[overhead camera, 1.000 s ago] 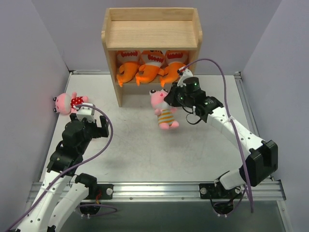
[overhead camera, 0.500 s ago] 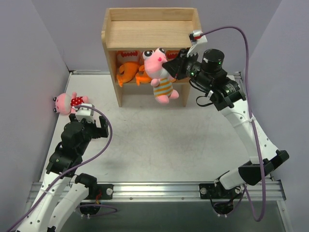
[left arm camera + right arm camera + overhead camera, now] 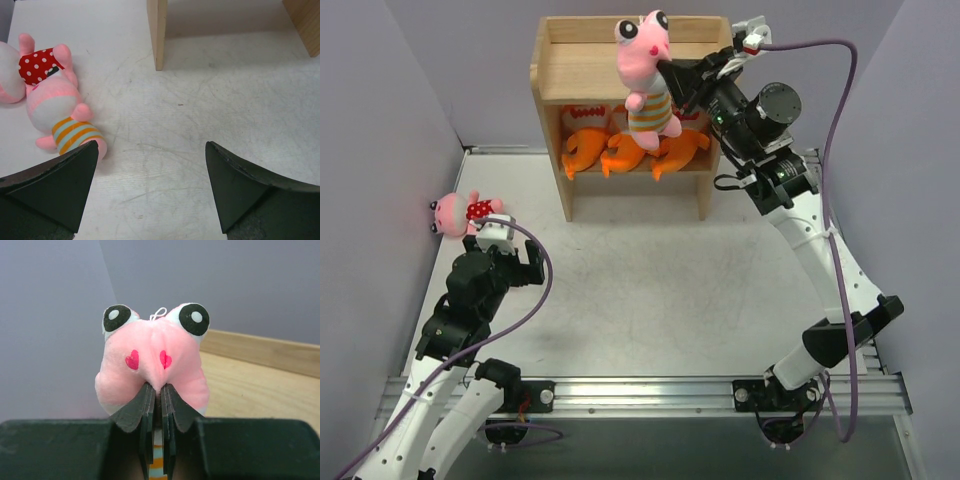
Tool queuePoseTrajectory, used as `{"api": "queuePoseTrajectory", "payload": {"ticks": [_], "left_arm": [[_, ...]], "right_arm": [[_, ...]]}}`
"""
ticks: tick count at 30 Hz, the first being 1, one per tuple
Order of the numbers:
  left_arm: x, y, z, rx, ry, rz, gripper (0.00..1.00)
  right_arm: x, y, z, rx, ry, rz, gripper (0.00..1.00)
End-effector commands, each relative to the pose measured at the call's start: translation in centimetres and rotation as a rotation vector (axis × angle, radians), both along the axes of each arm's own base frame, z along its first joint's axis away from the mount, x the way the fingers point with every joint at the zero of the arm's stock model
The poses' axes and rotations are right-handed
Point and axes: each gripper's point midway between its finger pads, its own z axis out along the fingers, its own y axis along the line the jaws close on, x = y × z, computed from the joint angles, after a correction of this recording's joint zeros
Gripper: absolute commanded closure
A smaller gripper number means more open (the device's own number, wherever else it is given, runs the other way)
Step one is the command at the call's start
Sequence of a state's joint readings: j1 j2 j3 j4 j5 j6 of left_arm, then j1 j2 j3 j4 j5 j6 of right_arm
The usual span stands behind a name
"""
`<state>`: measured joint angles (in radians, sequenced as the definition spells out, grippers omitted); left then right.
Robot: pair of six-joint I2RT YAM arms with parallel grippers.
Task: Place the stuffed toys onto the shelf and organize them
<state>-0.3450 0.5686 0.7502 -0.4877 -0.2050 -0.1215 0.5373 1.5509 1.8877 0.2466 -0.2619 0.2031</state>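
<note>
My right gripper [image 3: 672, 72] is shut on a pink striped doll [image 3: 644, 75] and holds it in the air over the top tier of the wooden shelf [image 3: 582, 70]. In the right wrist view the jaws [image 3: 161, 390] pinch the doll's face [image 3: 155, 355], with the shelf top [image 3: 260, 385] behind. Three orange fish toys [image 3: 635, 150] lie on the middle tier. My left gripper [image 3: 510, 255] is open and empty near the left wall. Its wrist view shows the polka-dot doll [image 3: 37, 65] and a second striped doll [image 3: 62, 112] on the table, just left of its open fingers [image 3: 151, 147].
The polka-dot doll [image 3: 460, 212] lies by the left wall in the top view; the second striped doll is hidden under my left wrist there. The shelf's left side panel [image 3: 157, 30] stands ahead of my left gripper. Grey walls close in both sides.
My right gripper has lifted the striped doll from the table in front of the shelf up to above the top tier. The left arm has not moved.
</note>
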Motion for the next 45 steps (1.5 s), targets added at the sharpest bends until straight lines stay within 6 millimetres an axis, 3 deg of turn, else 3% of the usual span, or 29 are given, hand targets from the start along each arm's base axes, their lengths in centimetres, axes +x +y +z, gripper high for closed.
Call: {"api": "queuePoseTrajectory", "payload": {"ticks": [1, 7, 18, 33, 38, 45], "left_arm": [[0.3, 0.1, 1.0, 0.001, -0.034, 0.001, 0.04], [0.4, 0.2, 0.8, 0.006, -0.029, 0.007, 0.04], [0.5, 0.4, 0.7, 0.011, -0.026, 0.022, 0.04], [1.1, -0.1, 0.0, 0.027, -0.007, -0.002, 0.03], [1.2, -0.2, -0.2, 0.03, -0.001, -0.007, 0.04], [1.4, -0.3, -0.5, 0.034, 0.006, -0.011, 0.04]], "right_arm": [[1.2, -2.3, 5.3, 0.108, -0.219, -0.143, 1.0], [3.1, -3.4, 7.5, 0.147, -0.298, -0.251, 1.0], [6.7, -6.2, 8.6, 0.195, -0.453, -0.522, 1.0], [13.4, -9.2, 4.7, 0.208, -0.576, -0.783, 1.0], [14.2, -10.9, 5.1, 0.247, -0.593, -0.813, 1.0], [15.3, -11.4, 5.1, 0.23, -0.616, -0.815, 1.0]]}}
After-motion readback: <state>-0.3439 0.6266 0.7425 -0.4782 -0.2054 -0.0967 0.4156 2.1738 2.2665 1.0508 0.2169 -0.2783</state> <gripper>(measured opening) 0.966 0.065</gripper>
